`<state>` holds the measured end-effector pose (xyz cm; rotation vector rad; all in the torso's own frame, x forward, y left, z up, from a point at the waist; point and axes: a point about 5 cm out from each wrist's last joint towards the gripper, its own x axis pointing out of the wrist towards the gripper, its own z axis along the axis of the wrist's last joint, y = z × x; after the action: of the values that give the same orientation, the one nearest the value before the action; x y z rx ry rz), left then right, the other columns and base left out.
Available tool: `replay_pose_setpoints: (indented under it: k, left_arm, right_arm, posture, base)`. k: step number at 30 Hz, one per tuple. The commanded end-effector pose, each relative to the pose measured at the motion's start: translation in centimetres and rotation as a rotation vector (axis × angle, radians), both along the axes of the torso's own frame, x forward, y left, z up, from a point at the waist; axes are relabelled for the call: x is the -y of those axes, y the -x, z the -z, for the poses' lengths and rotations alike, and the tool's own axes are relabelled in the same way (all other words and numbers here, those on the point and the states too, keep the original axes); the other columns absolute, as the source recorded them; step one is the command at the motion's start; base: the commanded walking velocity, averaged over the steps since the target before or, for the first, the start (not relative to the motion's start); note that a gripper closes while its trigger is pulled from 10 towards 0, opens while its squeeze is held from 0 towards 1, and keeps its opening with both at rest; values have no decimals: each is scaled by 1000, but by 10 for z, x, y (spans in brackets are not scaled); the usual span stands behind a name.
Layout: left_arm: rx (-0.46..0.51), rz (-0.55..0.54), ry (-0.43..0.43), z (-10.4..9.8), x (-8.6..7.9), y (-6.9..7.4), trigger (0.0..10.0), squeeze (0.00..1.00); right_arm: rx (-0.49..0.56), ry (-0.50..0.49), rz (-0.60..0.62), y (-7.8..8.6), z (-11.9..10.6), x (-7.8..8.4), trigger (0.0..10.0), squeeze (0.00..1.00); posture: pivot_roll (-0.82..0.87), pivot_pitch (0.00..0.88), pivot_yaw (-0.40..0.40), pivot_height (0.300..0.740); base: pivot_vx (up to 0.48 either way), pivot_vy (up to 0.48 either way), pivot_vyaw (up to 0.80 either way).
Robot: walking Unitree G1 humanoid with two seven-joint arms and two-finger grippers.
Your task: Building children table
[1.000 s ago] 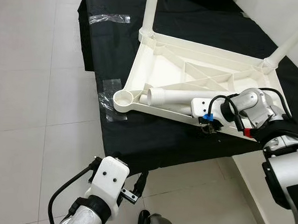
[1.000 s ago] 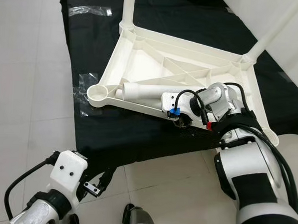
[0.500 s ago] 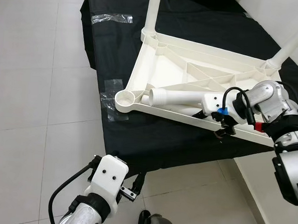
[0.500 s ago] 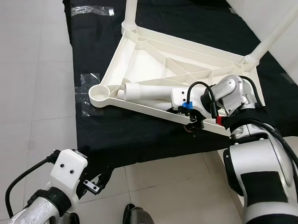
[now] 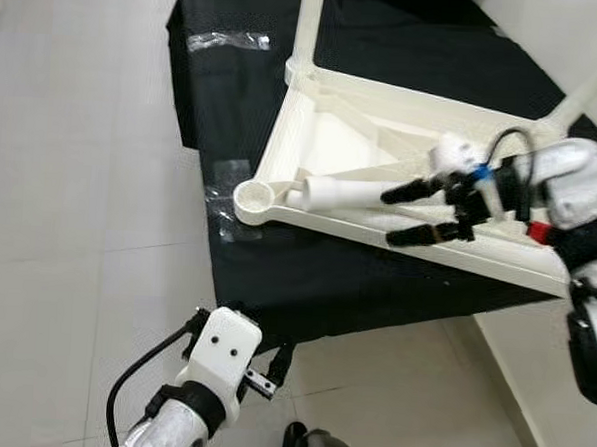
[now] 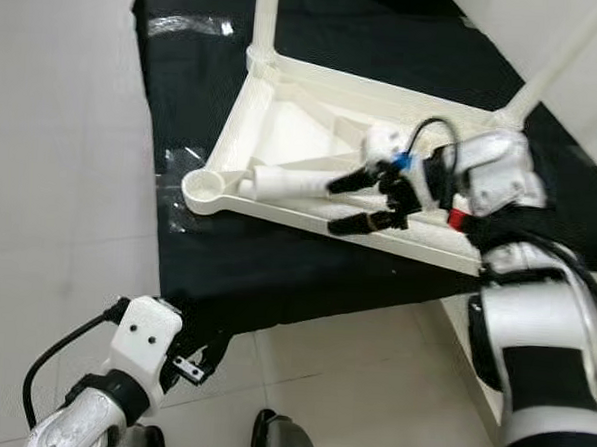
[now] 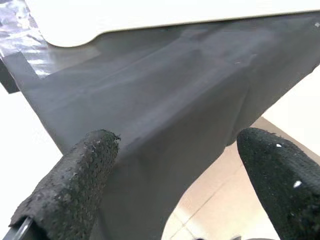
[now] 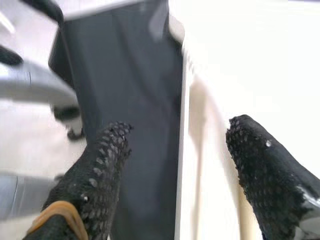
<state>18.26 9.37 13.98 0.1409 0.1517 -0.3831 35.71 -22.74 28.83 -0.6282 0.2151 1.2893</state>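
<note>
Black cloth point(image 5: 388, 48) covers the low platform where the white tabletop point(image 5: 333, 135) lies upside down, two fitted legs cut off by the frame's top edge, two loose legs point(image 5: 345, 193) lying inside near the empty corner socket point(image 5: 255, 195). Right gripper point(image 5: 411, 213) hovers spread wide above the tabletop's near rim, blurred. Left gripper point(image 7: 175, 190) hangs released beside the cloth's draped edge, over tiled floor point(image 5: 71, 172).

tabletop point(image 5: 333, 145): 1 | fitted legs point(image 5: 309, 24): 2 | loose legs point(image 5: 350, 193): 2 | empty socket point(image 5: 253, 196): 1 | black cloth point(image 5: 306, 274): 1 | tape patches point(image 5: 223, 41): 2 | grippers point(image 5: 414, 214): 2
</note>
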Motion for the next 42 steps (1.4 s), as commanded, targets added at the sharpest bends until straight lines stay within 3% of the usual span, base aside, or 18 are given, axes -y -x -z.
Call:
replay_pose_setpoints:
  k: [1, 2, 3, 5, 6, 7, 10, 11, 12, 13, 14, 17, 20, 21, 28, 30, 35, 42]
  left_arm:
    - [-27, 11, -4, 7, -2, 0, 10000, 0]
    - [-31, 22, -8, 10, -4, -3, 10000, 0]
    - [-31, 22, -8, 10, -4, -3, 10000, 0]
    - [-30, 35, -23, 13, -3, -7, 10000, 0]
    - [-24, 38, -29, 13, -4, -10, 10000, 0]
    - [-24, 38, -29, 13, -4, -10, 10000, 0]
    - [10, 21, -43, 12, -8, -15, 10000, 0]
    - [10, 21, -43, 12, -8, -15, 10000, 0]
    - [30, 10, -51, 11, -9, -17, 10000, 0]
    - [30, 10, -51, 11, -9, -17, 10000, 0]
    - [52, -2, -64, 10, -9, -18, 10000, 0]
    - [103, -52, -68, 5, -13, -22, 10000, 0]
    - [136, -84, -78, 1, -17, -25, 10000, 0]
    - [138, -86, -79, 2, -18, -24, 10000, 0]
    - [148, -70, -60, -1, -16, -15, 10000, 0]
    - [153, -75, -48, -1, -15, -14, 10000, 0]
    - [167, -98, -36, -2, -16, -18, 10000, 0]
    - [192, -114, -36, -4, -19, -27, 10000, 0]
  right_arm:
    - [12, -138, -67, 12, -11, -4, 10000, 0]
    - [39, -327, -167, 40, -25, -19, 10000, 0]
    - [39, -327, -167, 40, -25, -19, 10000, 0]
    - [66, -481, -205, 61, -31, -34, 10000, 0]
    - [87, -594, -152, 61, -31, -42, 10000, 0]
    - [87, -594, -152, 61, -31, -42, 10000, 0]
    - [95, -912, 148, 46, -6, -61, 10000, 0]
    - [95, -912, 148, 46, -6, -61, 10000, 0]
    - [135, -948, 293, 42, 12, -67, 10000, 0]
    - [135, -948, 293, 42, 12, -67, 10000, 0]
    - [161, -984, 424, 44, 34, -74, 10000, 0]
    - [210, -964, 714, 69, 86, -92, 10000, 0]
    - [257, -831, 823, 88, 104, -95, 10000, 0]
    - [276, -775, 838, 96, 108, -98, 10000, 0]
    - [360, -732, 934, 115, 115, -101, 10000, 0]
    - [349, -727, 1001, 123, 127, -103, 10000, 0]
    - [298, -675, 1064, 128, 145, -109, 10000, 0]
    - [279, -671, 1087, 128, 149, -110, 10000, 0]
  posture:
    - [59, 160, -88, 740]
    - [46, 136, -57, 740]
    - [46, 136, -57, 740]
    - [42, 128, -42, 740]
    - [45, 123, -37, 740]
    - [45, 123, -37, 740]
    - [49, 103, -35, 740]
    - [49, 103, -35, 740]
    - [52, 105, -34, 740]
    - [52, 105, -34, 740]
    - [59, 97, -33, 740]
    - [73, 82, -40, 740]
    - [72, 76, -46, 740]
    - [69, 71, -49, 740]
    - [71, 60, -53, 740]
    - [69, 45, -53, 740]
    - [62, 30, -53, 740]
    - [60, 22, -54, 740]
  base:
    - [0, 0, 0]
    - [0, 0, 0]
    - [0, 0, 0]
    - [0, 0, 0]
    - [0, 0, 0]
    - [0, 0, 0]
    - [0, 0, 0]
    - [0, 0, 0]
    - [0, 0, 0]
    - [0, 0, 0]
    - [0, 0, 0]
    - [0, 0, 0]
    - [0, 0, -533]
    - [0, 0, -800]
    - [0, 0, -798]
    - [0, 0, -800]
    - [0, 0, -160]
    - [0, 0, 0]
